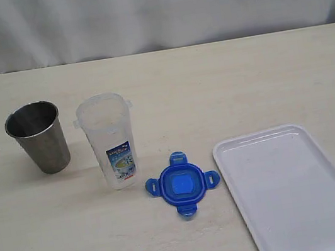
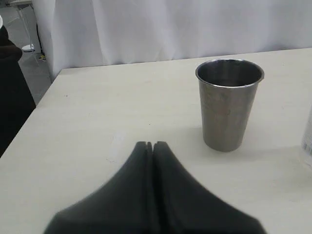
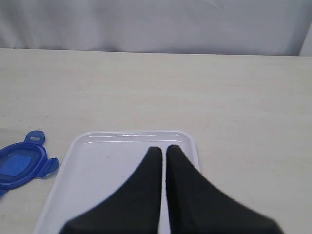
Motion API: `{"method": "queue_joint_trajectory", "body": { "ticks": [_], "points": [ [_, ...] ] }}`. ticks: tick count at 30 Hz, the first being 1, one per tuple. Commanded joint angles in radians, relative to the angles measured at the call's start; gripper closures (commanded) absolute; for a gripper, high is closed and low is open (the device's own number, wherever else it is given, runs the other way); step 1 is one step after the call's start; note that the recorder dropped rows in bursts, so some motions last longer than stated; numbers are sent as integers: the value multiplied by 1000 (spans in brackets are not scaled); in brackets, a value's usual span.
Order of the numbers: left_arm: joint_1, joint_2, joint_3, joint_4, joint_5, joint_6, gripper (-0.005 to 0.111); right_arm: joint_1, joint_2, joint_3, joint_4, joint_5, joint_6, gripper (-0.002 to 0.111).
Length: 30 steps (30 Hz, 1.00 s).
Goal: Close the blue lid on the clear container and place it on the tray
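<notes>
The blue lid (image 1: pixel 182 184), a small rounded-square plastic piece with four snap flaps and its lighter blue centre facing up, is lying flat on the pale desk (image 1: pixel 243 81). It is sitting just beside the flat white rectangular tray (image 1: pixel 292 188), off to one side of the right pincer (image 3: pixel 162 148). That pincer is hanging above the tray, its fingers drawn almost together and holding nothing. The clear container (image 1: pixel 112 144), a tall translucent plastic tumbler with a blue-and-white label, is standing upright, uncovered and looking empty. The left pincer (image 2: pixel 149 144) is hovering pressed closed, with the empty-looking grey steel cup (image 2: pixel 228 105) standing ahead of it.
</notes>
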Motion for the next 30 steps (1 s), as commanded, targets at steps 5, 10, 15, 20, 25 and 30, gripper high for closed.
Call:
{"method": "queue_joint_trajectory", "body": {
  "ticks": [5,10,15,20,25,30],
  "points": [
    [-8,-3,3,2,-12,-6,107,1,-4,3,5,-4,5,104],
    [-8,-3,3,25,-55,13,107,1,-4,3,5,-4,5,104],
    [-8,-3,3,-7,-267,13,107,1,-4,3,5,-4,5,104],
    [-8,-3,3,-15,-536,10,107,1,-4,3,5,-4,5,104],
    [-8,-3,3,-15,-786,-258,107,1,-4,3,5,-4,5,104],
    [-8,-3,3,48,-849,-429,106,1,-4,3,5,-4,5,104]
  ]
}}
